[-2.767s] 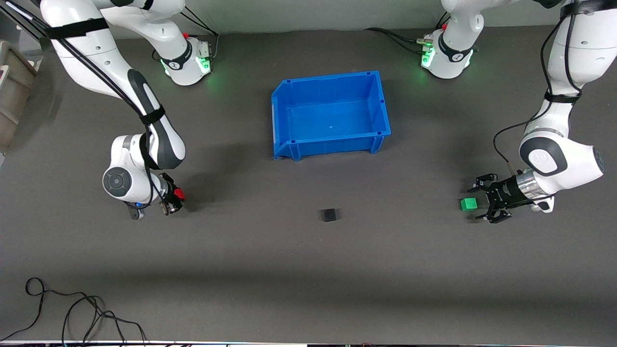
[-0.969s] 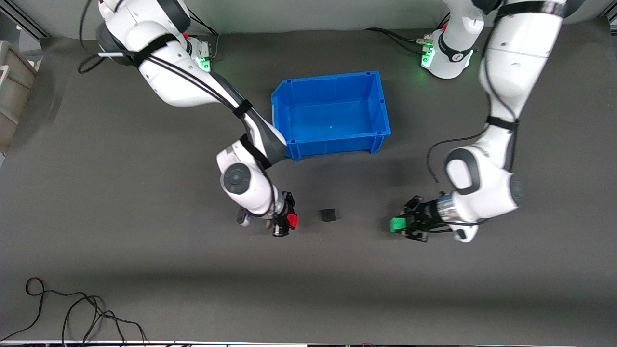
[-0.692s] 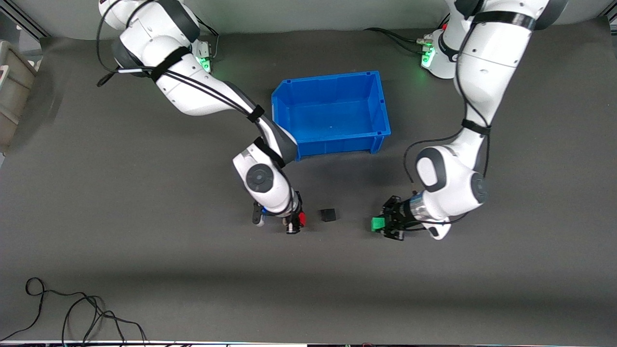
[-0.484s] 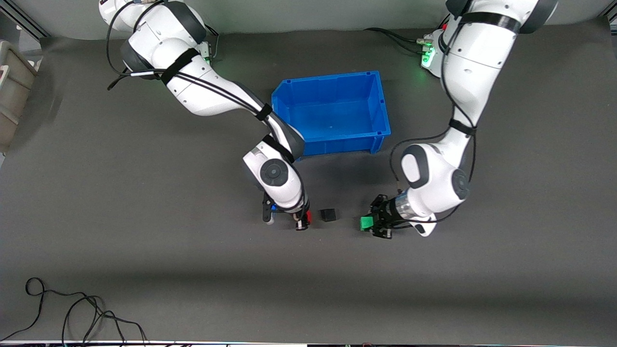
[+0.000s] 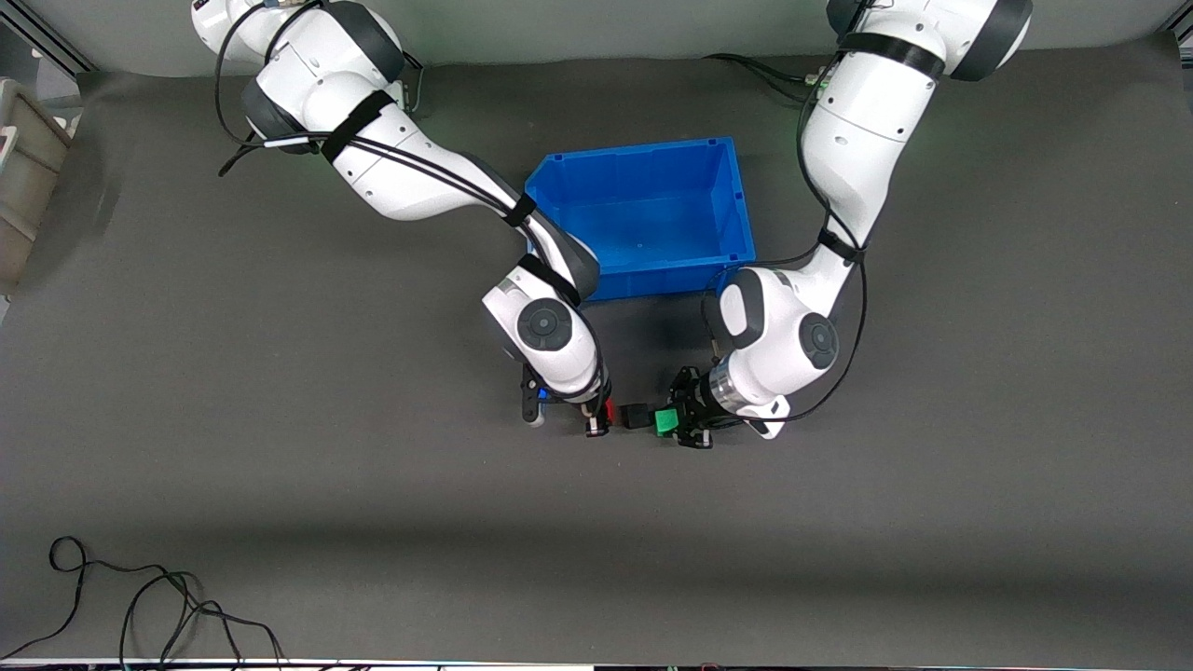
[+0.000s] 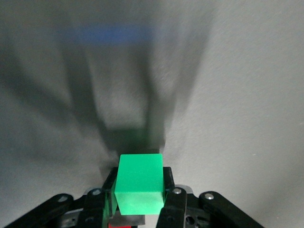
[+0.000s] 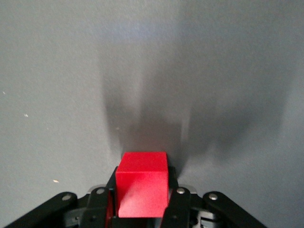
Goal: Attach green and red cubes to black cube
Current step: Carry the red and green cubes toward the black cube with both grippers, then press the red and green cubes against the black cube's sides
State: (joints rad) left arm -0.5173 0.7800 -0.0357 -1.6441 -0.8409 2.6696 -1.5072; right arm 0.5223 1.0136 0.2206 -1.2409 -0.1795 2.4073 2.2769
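Three cubes line up in one row on the table now! Left gripper (image 5: 673,421) is clamped on the green cube (image 5: 665,421), right gripper (image 5: 604,417) is clamped on the red cube (image 5: 610,411), and the black cube (image 5: 636,416) sits between them, each coloured cube just beside it. These look light, rigid and smooth-faced, so pinching two flat sides, as both arms do, should hold. Seconds ago both arms were out at the table's ends, well apart; they have swept inward and closed the gap. Farther back, the blue bin (image 5: 559,191) hasn't budged.
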